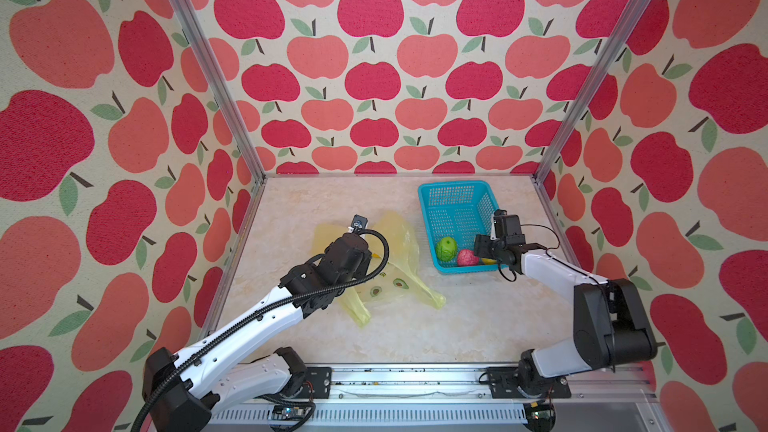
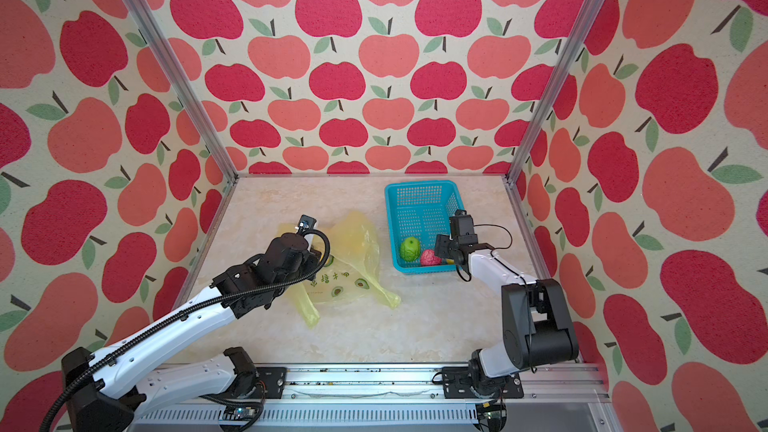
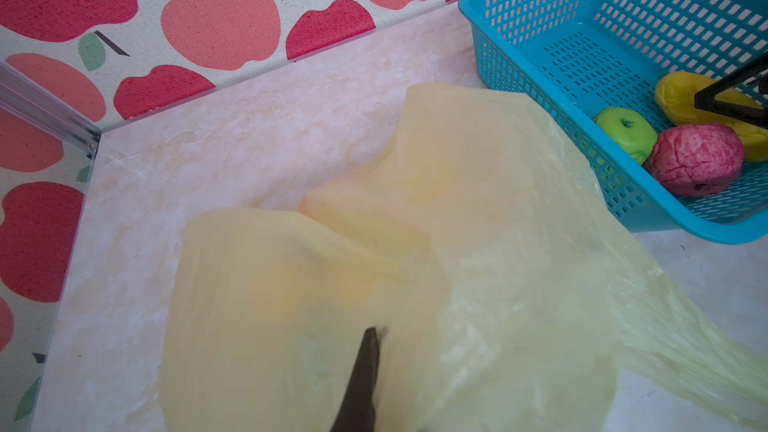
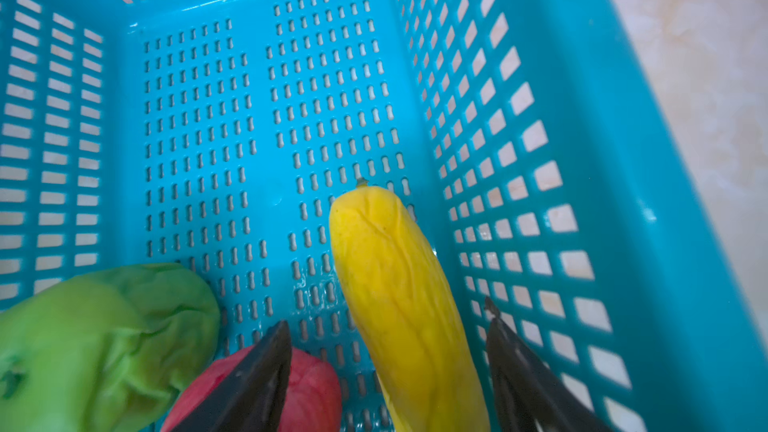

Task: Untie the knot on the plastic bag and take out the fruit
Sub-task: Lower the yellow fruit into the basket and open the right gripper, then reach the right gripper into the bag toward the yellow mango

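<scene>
Right wrist view alone shows the right gripper [image 4: 387,314] spread wide astride the yellow fruit [image 4: 399,276], lower centre, in the teal basket [image 4: 623,160]. The left gripper [image 3: 371,340], closed, pinches the plastic bag [image 3: 478,201]. Top views hide both grippers' tips.

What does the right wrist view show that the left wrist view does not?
Only the right wrist view: the right gripper open, its jaws either side of the yellow fruit, which lies in the teal basket. Only the left wrist view: the plastic bag spread on the table, pinched by the shut left gripper. Both: the basket holding the yellow fruit, the green fruit and the pink fruit.
</scene>
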You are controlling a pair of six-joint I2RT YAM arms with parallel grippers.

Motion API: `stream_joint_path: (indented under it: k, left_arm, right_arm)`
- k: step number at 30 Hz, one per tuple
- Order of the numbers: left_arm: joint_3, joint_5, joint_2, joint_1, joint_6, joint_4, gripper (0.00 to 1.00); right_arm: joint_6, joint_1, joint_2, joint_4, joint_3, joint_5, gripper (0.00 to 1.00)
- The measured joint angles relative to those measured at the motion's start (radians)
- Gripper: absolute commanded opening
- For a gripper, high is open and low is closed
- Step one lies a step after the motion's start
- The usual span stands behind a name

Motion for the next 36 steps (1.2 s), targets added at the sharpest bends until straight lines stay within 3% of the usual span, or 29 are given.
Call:
stream_joint_path:
  k: [6,14,21,29,36]
  left_arm:
    - [0.0,0.0,0.0,0.0,0.0,0.0,0.0]
    - [0.0,0.0,0.001,0.0,0.0,0.0,0.0]
    - [0.0,0.0,0.002,0.0,0.0,0.0,0.0]
    - [0.0,0.0,0.002,0.0,0.0,0.0,0.0]
    - [-0.002,0.0,0.002,0.0,0.0,0.0,0.0]
  right_arm:
    - [0.0,0.0,-0.126,0.032,-0.073,0.002,0.87]
    - [-0.002,0.066,-0.548,0.045,-0.2,0.016,0.91]
    - [-0.049,0.284,-0.801,0.062,-0.22,0.016,0.75]
    - [-0.235,0.715,-0.745,0.249,-0.257,0.006,0.69]
    - [-0.41,1.007,-0.455,0.436,-0.255,0.037,0.67]
